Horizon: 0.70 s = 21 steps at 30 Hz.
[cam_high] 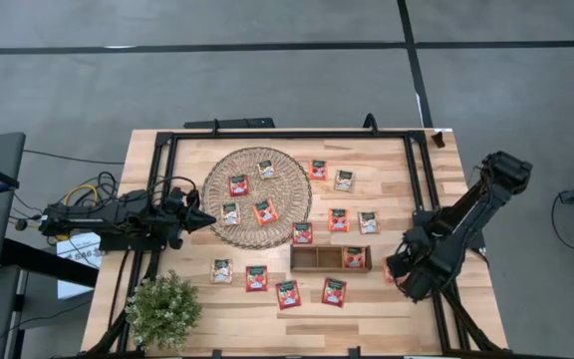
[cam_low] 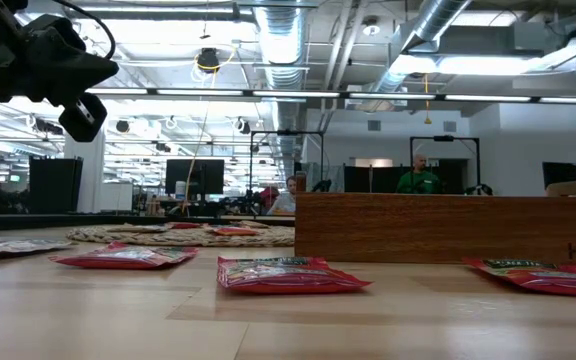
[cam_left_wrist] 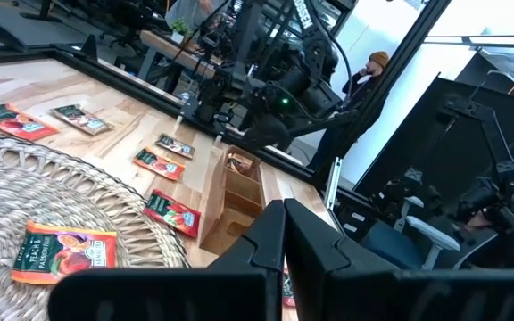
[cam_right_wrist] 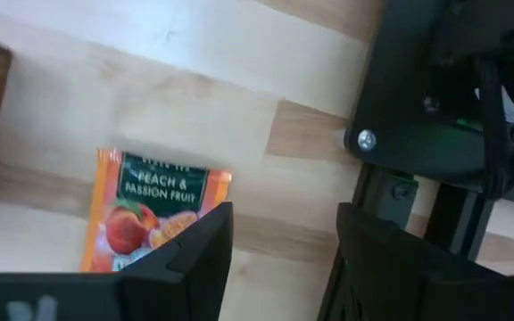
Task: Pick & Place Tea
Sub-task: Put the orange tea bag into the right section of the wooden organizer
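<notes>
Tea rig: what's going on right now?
The right end effector is open, low over an orange peach and passion fruit sachet lying on the table beside the right end of the wooden tray; nothing is gripped. One sachet is in the tray's right compartment. The rest lie loose around the table and wicker mat. The left end effector waits shut at the mat's edge.

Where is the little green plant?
The green plant sits at the near left corner of the wooden table in the high view, just below the left gripper and left of a beige tea sachet.
</notes>
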Available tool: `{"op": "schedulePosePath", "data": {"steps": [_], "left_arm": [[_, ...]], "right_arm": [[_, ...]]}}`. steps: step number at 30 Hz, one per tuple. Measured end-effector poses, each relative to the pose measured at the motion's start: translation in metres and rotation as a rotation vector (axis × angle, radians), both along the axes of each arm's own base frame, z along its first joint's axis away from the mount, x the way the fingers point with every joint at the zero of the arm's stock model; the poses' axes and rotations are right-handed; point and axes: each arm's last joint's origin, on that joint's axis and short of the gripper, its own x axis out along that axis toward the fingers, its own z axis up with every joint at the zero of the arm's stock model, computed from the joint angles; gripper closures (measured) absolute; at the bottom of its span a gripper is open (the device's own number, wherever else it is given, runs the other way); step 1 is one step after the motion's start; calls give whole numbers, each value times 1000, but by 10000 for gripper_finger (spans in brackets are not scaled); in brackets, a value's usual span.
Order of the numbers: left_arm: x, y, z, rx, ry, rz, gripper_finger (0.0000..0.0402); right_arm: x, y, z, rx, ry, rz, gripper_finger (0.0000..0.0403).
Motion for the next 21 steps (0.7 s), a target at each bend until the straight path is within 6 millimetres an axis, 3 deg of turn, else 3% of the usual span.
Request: {"op": "schedulePosePath", "data": {"steps": [9, 21], "left_arm": [[0, 0, 0, -1, 0, 0, 402], [0, 0, 0, 0, 0, 1, 402]], "right_arm": [[15, -16, -13, 19, 37, 26, 204], [29, -24, -26, 124, 238, 357, 204]]}}
